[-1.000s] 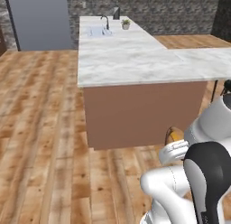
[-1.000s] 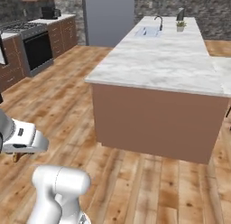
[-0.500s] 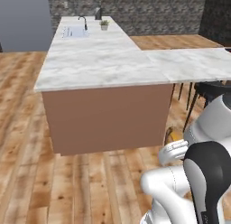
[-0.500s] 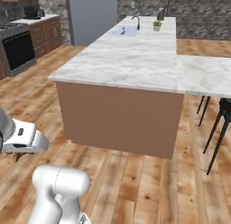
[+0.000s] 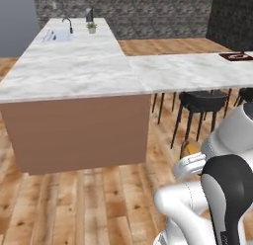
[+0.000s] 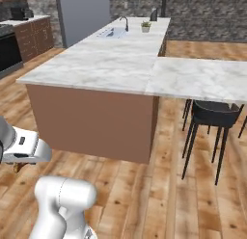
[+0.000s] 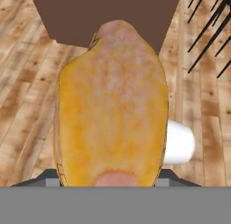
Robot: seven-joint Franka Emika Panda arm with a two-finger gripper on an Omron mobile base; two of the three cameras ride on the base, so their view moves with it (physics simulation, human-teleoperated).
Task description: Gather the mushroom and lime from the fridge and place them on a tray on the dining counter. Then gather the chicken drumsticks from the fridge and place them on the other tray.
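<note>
while low over the wood floor (image 7: 27,83), gripper (image 7: 110,182) clasping chicken drumstick (image 7: 110,114)

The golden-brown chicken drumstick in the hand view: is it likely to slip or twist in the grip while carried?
The golden-brown chicken drumstick looks rounded and tapered, so it could pivot between the fingers. Its surface looks smooth and glossy, so probably somewhat slippery. It bulges well past the gripper, so a jolt might shift it.
</note>
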